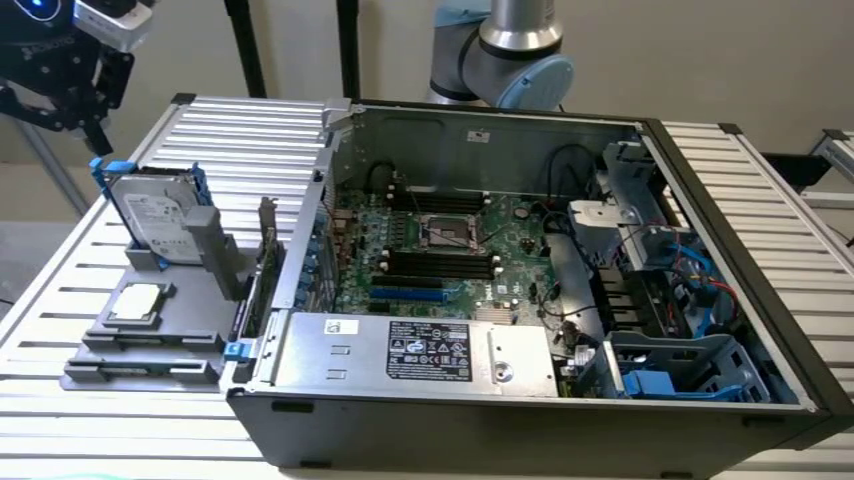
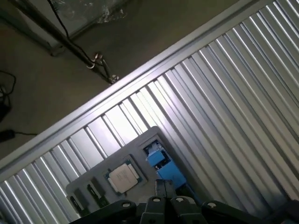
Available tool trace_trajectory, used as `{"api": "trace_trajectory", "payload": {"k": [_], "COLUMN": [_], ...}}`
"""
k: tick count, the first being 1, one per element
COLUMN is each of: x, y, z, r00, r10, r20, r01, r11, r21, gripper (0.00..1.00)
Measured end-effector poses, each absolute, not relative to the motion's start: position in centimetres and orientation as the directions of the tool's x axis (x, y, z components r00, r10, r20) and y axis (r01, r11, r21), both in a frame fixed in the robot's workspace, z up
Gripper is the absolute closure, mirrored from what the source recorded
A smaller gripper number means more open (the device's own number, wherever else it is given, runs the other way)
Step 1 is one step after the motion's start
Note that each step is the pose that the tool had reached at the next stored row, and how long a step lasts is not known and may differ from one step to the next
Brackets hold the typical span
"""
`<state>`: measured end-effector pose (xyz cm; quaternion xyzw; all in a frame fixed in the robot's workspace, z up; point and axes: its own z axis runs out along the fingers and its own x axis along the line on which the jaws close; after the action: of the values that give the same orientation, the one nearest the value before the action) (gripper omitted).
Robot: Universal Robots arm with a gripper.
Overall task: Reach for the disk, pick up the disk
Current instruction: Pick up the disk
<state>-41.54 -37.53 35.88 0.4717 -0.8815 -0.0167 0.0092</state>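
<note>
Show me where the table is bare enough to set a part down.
Bare slats behind the grey holder, beside the case, and the strip in front of it. Crowded: the holder, with the disk and chip; inside the case.

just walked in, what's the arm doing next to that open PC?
The arm's gripper hangs in the air above the disk, slightly toward the exterior view's left, and is not touching it. The disk stands upright in a grey holder on the slatted table, beside the open computer case. A small silver chip lies flat in the same holder. The disk has not been picked up yet.
</note>
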Motion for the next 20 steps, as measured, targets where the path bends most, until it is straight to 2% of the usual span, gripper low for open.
{"api": "trace_trajectory", "payload": {"k": [20], "x": [-41.54], "y": [-37.53], "z": [35.87], "r00": [-0.23], "r10": [-0.973], "r20": [0.0], "r01": [-0.972], "r11": [0.23], "r21": [0.036], "gripper": [0.89]}}
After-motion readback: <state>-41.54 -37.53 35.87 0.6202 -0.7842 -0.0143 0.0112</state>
